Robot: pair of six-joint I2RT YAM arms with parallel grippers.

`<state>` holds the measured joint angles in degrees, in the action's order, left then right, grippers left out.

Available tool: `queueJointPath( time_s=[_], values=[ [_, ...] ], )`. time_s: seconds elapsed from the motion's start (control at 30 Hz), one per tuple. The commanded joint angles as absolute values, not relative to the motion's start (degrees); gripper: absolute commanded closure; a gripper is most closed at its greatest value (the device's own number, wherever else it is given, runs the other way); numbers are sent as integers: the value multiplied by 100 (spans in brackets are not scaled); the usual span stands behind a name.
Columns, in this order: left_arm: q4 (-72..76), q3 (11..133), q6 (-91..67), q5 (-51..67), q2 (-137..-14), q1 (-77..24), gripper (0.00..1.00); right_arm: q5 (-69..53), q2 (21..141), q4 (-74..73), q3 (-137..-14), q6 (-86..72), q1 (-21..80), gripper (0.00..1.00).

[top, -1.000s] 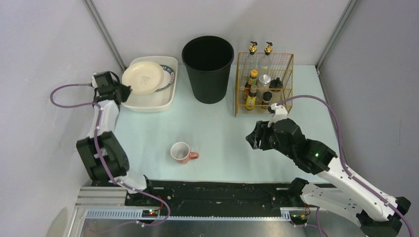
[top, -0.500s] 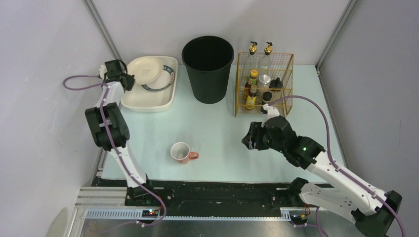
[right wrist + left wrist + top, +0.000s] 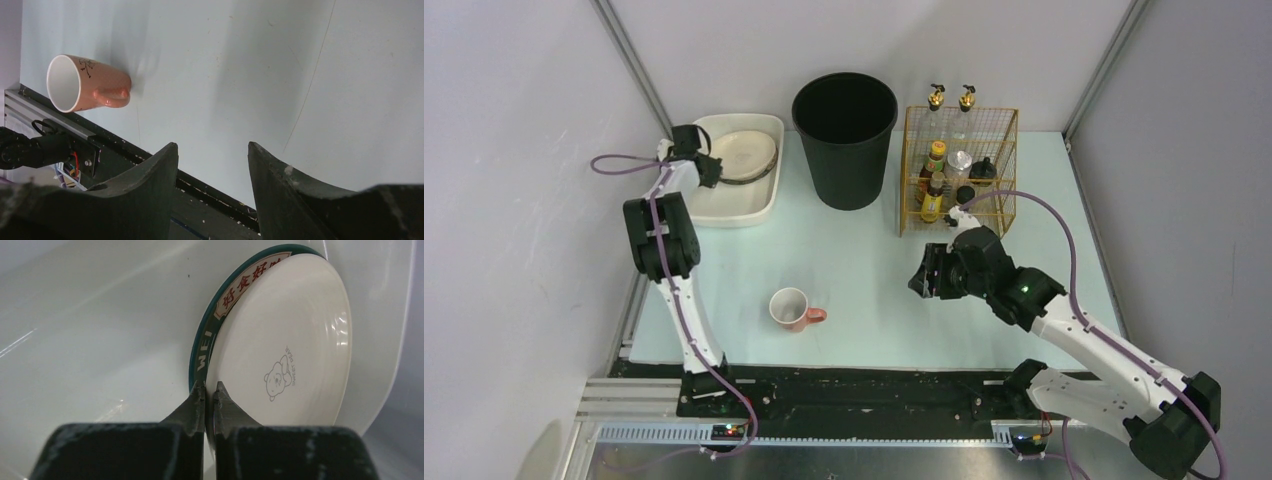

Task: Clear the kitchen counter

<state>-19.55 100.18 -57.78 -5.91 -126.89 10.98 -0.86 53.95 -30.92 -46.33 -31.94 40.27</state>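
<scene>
Two plates are lying stacked in the white tray [image 3: 724, 208] at the far-left corner of the mint-green bench [image 3: 874, 250], the cream plate [image 3: 295, 325] resting on the green-rimmed plate [image 3: 204, 342]. The left pincer [image 3: 210, 392] is pinching the cream plate's rim; releasing it appears to be the step in hand. The right pincer [image 3: 212, 146] is hanging spread above bare bench, well right of the pink mug [image 3: 792, 308], which is standing upright near the front edge. The next move probably calls for the right arm travelling left and descending on the mug.
</scene>
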Motion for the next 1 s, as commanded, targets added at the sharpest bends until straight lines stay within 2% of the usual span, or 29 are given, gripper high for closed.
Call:
queueJointPath(
  time_s=[0.0, 0.1, 0.23, 0.3, 0.5, 0.67, 0.7, 0.77, 0.97],
  values=[
    [-1918, 10603, -5997, -808, -12847, 983, 89, -258, 5398, -2839, -4607, -3192, 3957, 42],
    [-1965, 10826, -6018, -815, -12993, 945, 79, -288, 5386, -2871, -4606, -3183, 3919, 42],
    [-2042, 11010, -5982, -748, -13128, 918, 55, -267, 5319, -2932, -4599, -3177, 3891, 42],
    [-2077, 11049, -5895, -718, -13140, 908, 47, -264, 5286, -2944, -4589, -3183, 3877, 42],
    [-2134, 10860, -5589, -654, -12800, 878, 27, -320, 5221, -2924, -4579, -3217, 3858, 42],
    [-2209, 10472, -5227, -575, -12336, 902, 16, -494, 5239, -2841, -4581, -3223, 3858, 42],
    [-2231, 10335, -5184, -542, -12214, 916, 6, -545, 5245, -2840, -4586, -3227, 3856, 42],
    [-2263, 10149, -5066, -413, -12042, 943, 1, -610, 5257, -2850, -4578, -3229, 3852, 42],
    [-2276, 9276, -4642, -197, -11168, 981, 0, -657, 5153, -3131, -4579, -3163, 3858, 42]
  ],
)
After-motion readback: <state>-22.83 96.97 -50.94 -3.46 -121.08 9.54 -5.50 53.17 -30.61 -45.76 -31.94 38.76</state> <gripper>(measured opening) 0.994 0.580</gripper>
